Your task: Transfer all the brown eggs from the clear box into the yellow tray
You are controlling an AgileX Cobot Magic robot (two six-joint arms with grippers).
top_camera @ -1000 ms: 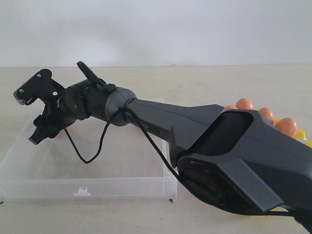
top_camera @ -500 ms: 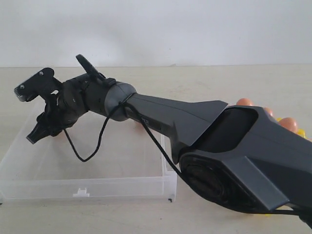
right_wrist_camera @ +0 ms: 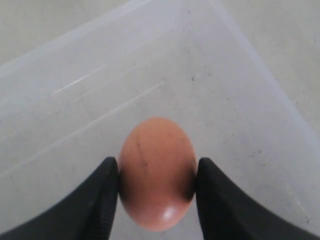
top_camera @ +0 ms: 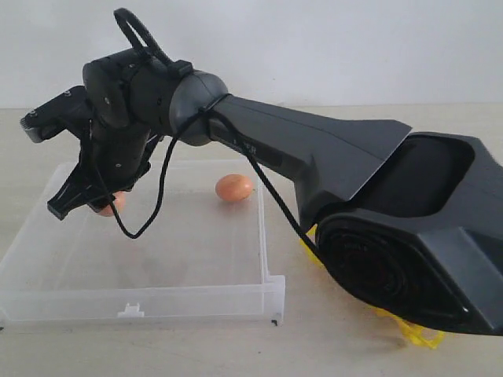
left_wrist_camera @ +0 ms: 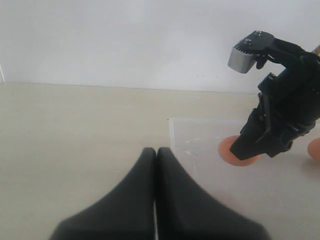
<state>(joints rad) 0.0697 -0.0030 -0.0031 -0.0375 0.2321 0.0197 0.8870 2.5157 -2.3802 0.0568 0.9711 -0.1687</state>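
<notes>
**Egg being held above the box**

The right arm [top_camera: 314, 157] is being seen higher than a second ago, and a second egg [top_camera: 234, 188] is being uncovered in the far right part of the box [top_camera: 196, 302]. One egg [right_wrist_camera: 156, 165] is being held between the fingers of the right gripper [right_wrist_camera: 156, 192], lifted above the box. The left gripper [left_wrist_camera: 156, 200] is being held fully closed on nothing, outside the box. The yellow tray [top_camera: 413, 336] is being mostly hidden by the arm.

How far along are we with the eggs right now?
Done: the clear box has only two visible eggs in or above it. In hand: the right gripper grips one brown egg above the box. Left: carry it over, then fetch the second egg. The yellow tray is mostly hidden behind the arm, so its fill is unclear.
</notes>
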